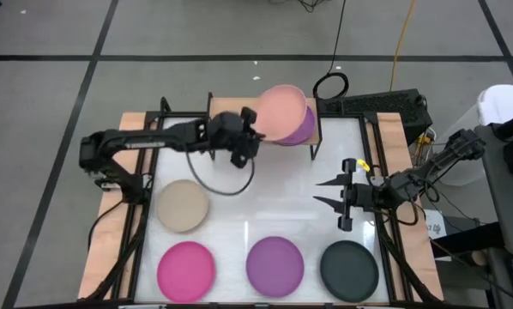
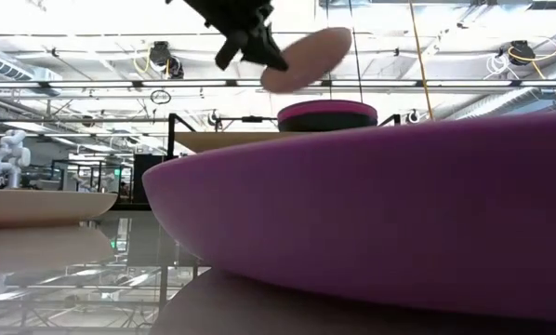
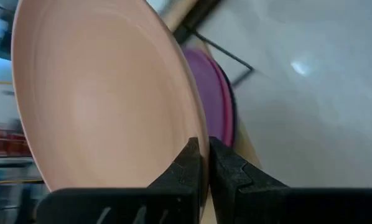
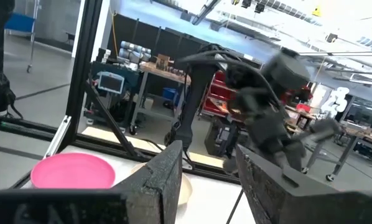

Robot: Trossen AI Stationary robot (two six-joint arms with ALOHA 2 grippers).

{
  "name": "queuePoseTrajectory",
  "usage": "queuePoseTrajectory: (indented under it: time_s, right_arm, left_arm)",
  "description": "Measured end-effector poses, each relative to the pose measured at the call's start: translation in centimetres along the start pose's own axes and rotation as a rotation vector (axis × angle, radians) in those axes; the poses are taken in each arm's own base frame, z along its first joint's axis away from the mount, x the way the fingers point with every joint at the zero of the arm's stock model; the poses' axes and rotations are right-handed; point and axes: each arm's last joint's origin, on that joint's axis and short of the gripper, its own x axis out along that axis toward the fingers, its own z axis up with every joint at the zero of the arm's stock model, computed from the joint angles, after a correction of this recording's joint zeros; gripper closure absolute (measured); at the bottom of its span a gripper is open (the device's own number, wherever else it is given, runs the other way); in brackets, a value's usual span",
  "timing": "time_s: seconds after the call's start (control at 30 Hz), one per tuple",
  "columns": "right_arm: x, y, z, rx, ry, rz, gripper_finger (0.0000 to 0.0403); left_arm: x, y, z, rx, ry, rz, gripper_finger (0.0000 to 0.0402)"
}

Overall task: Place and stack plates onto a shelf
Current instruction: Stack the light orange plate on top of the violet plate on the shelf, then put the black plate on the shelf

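Note:
My left gripper (image 1: 250,129) is shut on the peach plate (image 1: 284,110) and holds it above the shelf (image 2: 224,140) at the table's far middle. Under it, a stack (image 2: 326,115) with a purple plate (image 3: 204,78) on top, then magenta and dark rims, rests flat on the shelf top. In the low view the peach plate (image 2: 308,56) tilts, clear of the stack. My right gripper (image 1: 329,193) hangs open over the table's right part, touching nothing. Beige (image 1: 182,206), magenta (image 1: 186,268), purple (image 1: 274,263) and dark (image 1: 349,267) plates lie flat on the table. My left gripper (image 3: 206,146) pinches the peach plate's rim (image 3: 197,124) between its two fingers, one finger (image 3: 187,167) on the hollow face and one (image 3: 228,169) on the underside. It comes from the table's left. The plate is lifted clear and tilted, its free edge raised over the stack.
The shelf's black legs (image 1: 316,148) stand at the table's far middle. A dark cable loop (image 1: 226,176) hangs from the left arm above the table. The near purple plate (image 2: 380,219) fills the low view's foreground. Wooden side strips (image 1: 111,223) border the table.

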Motion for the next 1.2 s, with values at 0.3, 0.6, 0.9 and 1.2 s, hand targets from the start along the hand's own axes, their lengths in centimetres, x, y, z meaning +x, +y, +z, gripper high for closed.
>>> queuePoseTrajectory:
  time_s: [0.3, 0.6, 0.9, 1.2]
  right_arm:
    - [0.0, 0.0, 0.0, 0.019, -0.004, 0.0, 0.0271]
    - [0.0, 0.0, 0.0, 0.007, 0.002, 0.002, 0.0271]
    - [0.0, 0.0, 0.1, -0.042, -0.013, -0.004, 0.0271]
    - [-0.2, -0.5, 0.3, -0.06, -0.007, -0.063, 0.0271]
  left_arm:
    - [5.0, 0.1, -2.5, 0.014, 0.098, -0.092, 0.0367]
    - [6.2, -0.1, -2.8, 0.026, 0.166, -0.037, 0.0305]
    - [3.7, 1.1, -1.7, -0.065, 0.14, 0.046, 0.0199]
    - [-3.3, 3.0, 1.5, -0.29, 0.015, 0.225, 0.0168]
